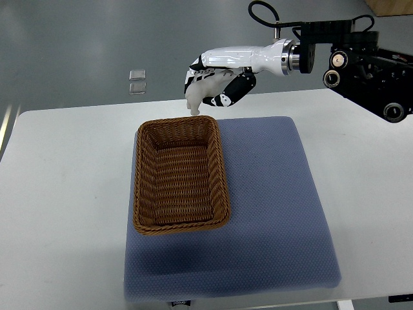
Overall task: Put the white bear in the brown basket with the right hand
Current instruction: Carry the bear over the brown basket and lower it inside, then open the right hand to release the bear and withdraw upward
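So my right hand (216, 81) is clenched around the white bear (195, 95), hanging just past the far rim of the brown basket (181, 175), which stretches lengthwise toward me, so the drop spot's basically down and nearer.

A white table (64, 194) carries the work. A blue-grey mat (277, 206) lies flat on it, covering the middle and right part and reaching the near edge. A brown wicker basket (180, 174) stands on the left half of the mat, its long side running away from the camera.
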Robot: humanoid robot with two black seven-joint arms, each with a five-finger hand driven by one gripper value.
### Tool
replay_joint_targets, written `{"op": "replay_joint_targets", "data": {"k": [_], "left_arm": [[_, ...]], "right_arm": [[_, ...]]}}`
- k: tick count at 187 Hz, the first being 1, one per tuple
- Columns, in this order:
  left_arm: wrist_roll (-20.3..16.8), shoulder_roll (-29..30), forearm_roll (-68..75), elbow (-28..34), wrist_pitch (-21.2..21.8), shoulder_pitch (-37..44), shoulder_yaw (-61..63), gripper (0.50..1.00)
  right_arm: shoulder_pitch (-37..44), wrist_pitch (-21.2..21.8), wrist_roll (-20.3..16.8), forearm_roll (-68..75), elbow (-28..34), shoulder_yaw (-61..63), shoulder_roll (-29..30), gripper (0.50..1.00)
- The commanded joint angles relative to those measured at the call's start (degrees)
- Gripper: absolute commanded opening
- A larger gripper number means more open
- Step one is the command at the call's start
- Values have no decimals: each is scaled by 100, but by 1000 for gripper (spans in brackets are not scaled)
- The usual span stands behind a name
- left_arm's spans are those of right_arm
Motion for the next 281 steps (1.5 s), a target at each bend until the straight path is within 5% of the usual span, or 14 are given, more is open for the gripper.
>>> {"op": "replay_joint_targets", "data": {"k": [1,81,135,232,244,256,281], "left_arm": [[0,0,0,1,0,0,0,1000],[0,0,0,1,0,0,0,1000],[0,0,0,1,0,0,0,1000],[0,0,0,1,0,0,0,1000],[0,0,0,1,0,0,0,1000],[0,0,0,1,0,0,0,1000],[0,0,0,1,0,0,0,1000]], "right_arm": [[99,38,-7,-18,-55,-9,257,500],[134,82,-69,-89,-372,-264,1171,500],[90,20,-737,-124,-943,-510,1848,500],[-305,-481,-737,-115,-1971,-879,2059,500],[-376,-481,-737,-106,-1971,-861,2059,596],[-428,-533,-737,-63,-1971,-852,2059,770],[-499,-683,-737,-18,-1971,-826,2059,868]]}}
